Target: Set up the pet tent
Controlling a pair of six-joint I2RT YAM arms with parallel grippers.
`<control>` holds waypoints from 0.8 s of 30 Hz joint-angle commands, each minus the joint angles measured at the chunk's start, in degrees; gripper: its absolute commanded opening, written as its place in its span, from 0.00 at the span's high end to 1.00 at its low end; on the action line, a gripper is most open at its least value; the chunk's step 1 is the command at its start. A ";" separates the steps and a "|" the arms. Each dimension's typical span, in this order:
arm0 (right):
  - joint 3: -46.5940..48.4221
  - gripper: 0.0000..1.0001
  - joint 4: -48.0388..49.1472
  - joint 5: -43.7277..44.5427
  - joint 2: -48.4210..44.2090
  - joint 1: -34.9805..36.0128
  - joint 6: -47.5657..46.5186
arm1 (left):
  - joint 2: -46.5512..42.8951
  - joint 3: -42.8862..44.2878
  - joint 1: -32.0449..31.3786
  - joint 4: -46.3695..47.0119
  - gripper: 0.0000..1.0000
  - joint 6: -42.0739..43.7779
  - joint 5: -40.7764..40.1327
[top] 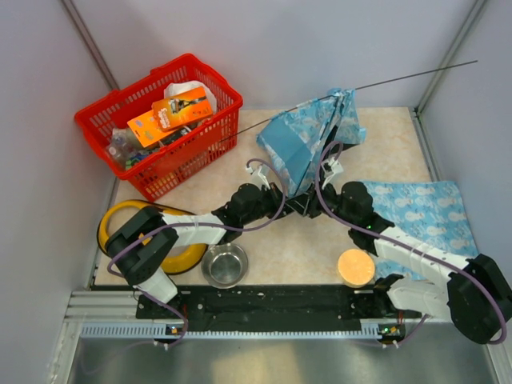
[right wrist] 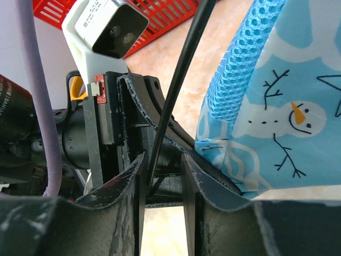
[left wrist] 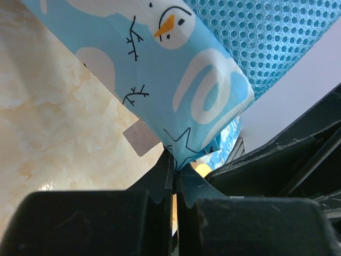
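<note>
The pet tent (top: pixel 310 138) lies slack and bunched at the back of the table, light blue with a snowman print. A thin dark pole (top: pixel 400 77) sticks out of it toward the back right. My left gripper (top: pixel 290 202) is at the tent's near edge, and in the left wrist view the left gripper (left wrist: pixel 175 162) is shut on a corner of the tent fabric (left wrist: pixel 176 80). My right gripper (top: pixel 318 200) faces it from the right. In the right wrist view the right gripper (right wrist: pixel 162 157) is open around the pole (right wrist: pixel 181 64), which leans on one finger, with tent fabric (right wrist: pixel 277 112) beside it.
A red basket (top: pixel 104 120) full of items stands at the back left. A flat blue printed mat (top: pixel 436 216) lies at the right. Near the front edge are a yellow ring-shaped object (top: pixel 112 218), a steel bowl (top: pixel 225 265) and an orange disc (top: pixel 356 266).
</note>
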 commanded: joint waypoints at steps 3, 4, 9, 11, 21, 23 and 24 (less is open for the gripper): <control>3.30 0.73 4.13 0.91 1.11 0.30 0.17 | -0.45 1.74 0.06 -1.00 1.00 0.57 3.13; 3.48 0.73 4.04 1.09 0.94 0.39 0.17 | -0.45 1.65 0.06 -1.00 1.00 0.66 3.13; 4.27 0.68 3.16 2.41 0.76 0.30 -0.36 | -0.45 1.30 0.06 -1.26 1.00 1.10 3.48; 4.27 0.67 3.34 2.50 0.76 0.30 -0.45 | -0.45 1.22 0.06 -1.26 1.00 1.19 3.48; 4.80 1.00 2.72 7.67 -0.38 0.30 -0.89 | -1.15 0.43 0.06 0.40 1.00 3.47 4.80; 4.36 1.00 4.82 9.87 -1.08 0.30 0.16 | -1.06 -0.45 0.06 1.37 1.00 4.44 5.76; 3.75 1.00 6.92 10.49 -1.78 0.39 0.52 | -1.06 -0.89 0.06 1.81 1.00 5.14 6.29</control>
